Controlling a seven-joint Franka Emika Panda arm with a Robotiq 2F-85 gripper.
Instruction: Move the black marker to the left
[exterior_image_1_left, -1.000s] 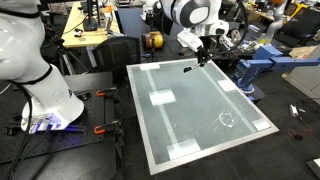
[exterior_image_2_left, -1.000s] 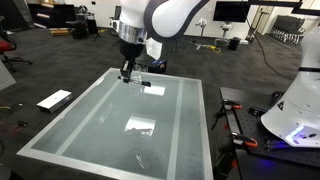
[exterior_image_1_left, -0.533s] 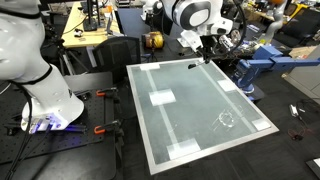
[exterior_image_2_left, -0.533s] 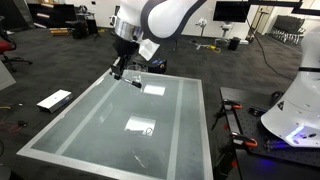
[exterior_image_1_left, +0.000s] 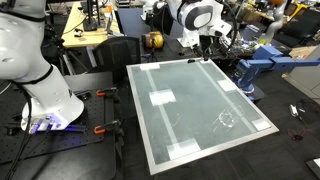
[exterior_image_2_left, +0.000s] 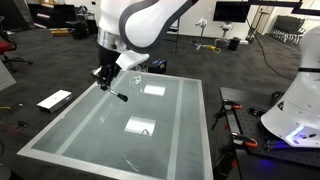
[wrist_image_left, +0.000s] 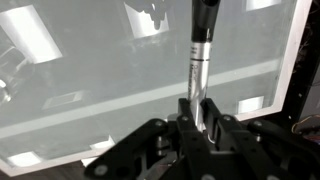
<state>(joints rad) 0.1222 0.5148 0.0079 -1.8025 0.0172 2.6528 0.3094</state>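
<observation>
My gripper (wrist_image_left: 200, 112) is shut on the black marker (wrist_image_left: 199, 55), a slim stick with a silvery barrel and a black end that points away from the jaws. In an exterior view the gripper (exterior_image_2_left: 104, 77) hangs over the far left edge of the table (exterior_image_2_left: 80, 125), with the marker (exterior_image_2_left: 118, 96) sticking out slantwise below it, off the surface. In an exterior view the gripper (exterior_image_1_left: 205, 45) is at the table's far edge; the marker (exterior_image_1_left: 198, 59) is a small dark mark under it.
The table (exterior_image_1_left: 200, 135) is a pale glass-like board with a white border. White reflections of the ceiling lights and a clear, see-through object lie on it. A flat white box (exterior_image_2_left: 54, 99) lies on the floor. Blue equipment (exterior_image_1_left: 256, 66) stands beside the table.
The gripper has carried the marker towards the table's far edge, keeping it well off the surface. The jaws stayed shut.
</observation>
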